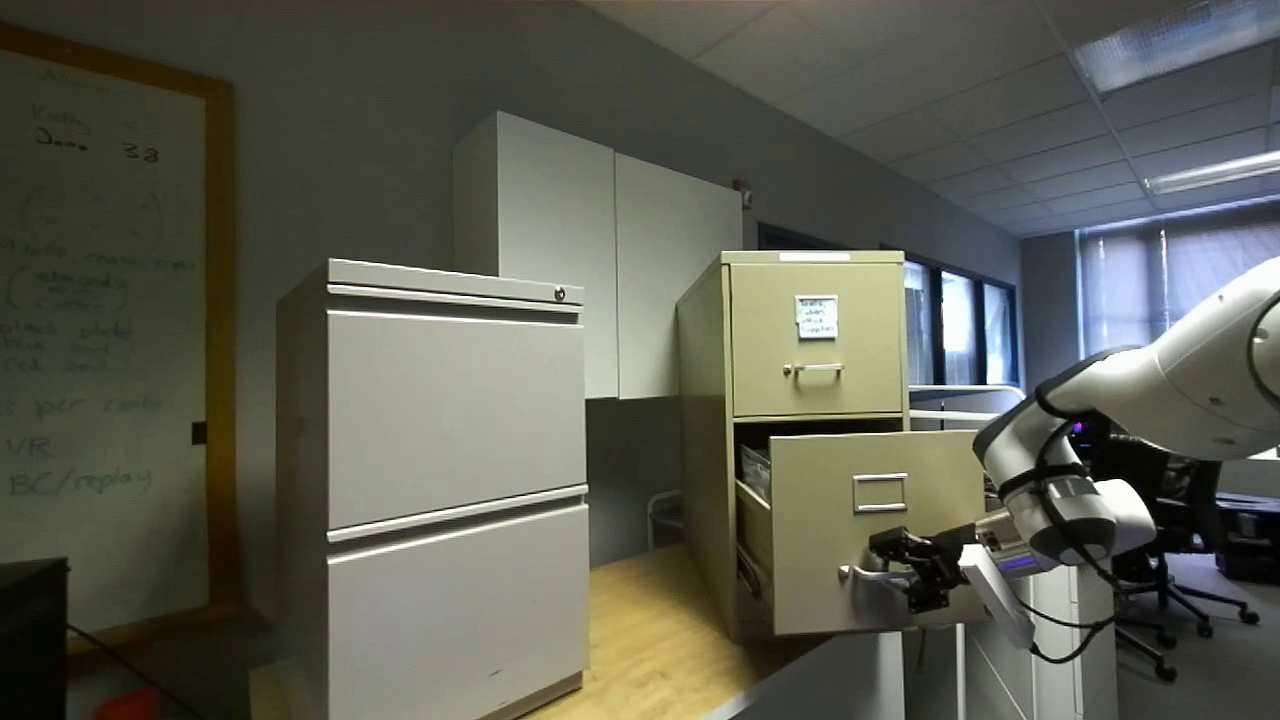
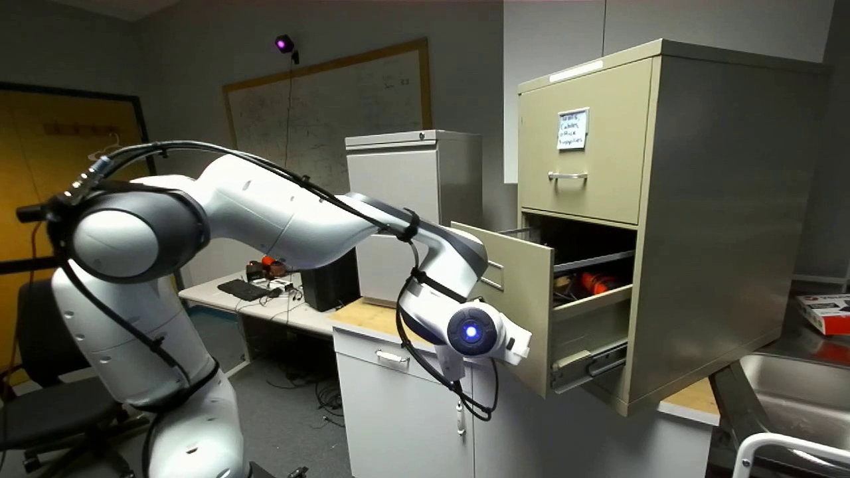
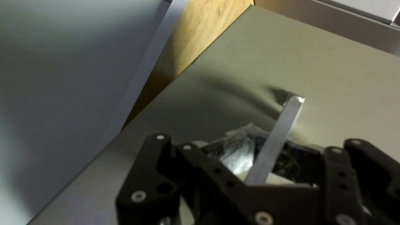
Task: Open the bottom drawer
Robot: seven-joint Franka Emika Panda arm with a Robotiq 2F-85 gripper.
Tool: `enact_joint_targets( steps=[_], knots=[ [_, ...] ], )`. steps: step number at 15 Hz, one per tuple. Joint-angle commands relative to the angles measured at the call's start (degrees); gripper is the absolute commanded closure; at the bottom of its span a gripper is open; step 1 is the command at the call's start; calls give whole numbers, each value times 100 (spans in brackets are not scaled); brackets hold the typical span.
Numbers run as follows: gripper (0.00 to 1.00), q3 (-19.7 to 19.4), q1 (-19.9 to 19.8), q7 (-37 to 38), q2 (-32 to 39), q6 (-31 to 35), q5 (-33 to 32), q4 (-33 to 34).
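Exterior views from opposite sides share the bottom drawer (image 1: 828,525); the wrist view's nearer.

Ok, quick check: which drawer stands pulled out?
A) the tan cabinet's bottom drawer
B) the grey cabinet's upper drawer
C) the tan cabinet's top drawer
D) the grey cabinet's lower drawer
A: in both exterior views the bottom drawer juts forward from the tan cabinet, its side wall showing, while the labelled drawer above it sits flush.
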Motion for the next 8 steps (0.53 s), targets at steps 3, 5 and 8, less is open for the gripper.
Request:
enact_joint_targets(
  steps=[3,5,8],
  knots=[
    [100,-102,112,-172,-725,-383,-486,-1291],
    [100,-120,88,-167,-938,-368,-541,-1510],
    [100,-136,53,-171,-1230,-338,-609,-1803]
  ],
)
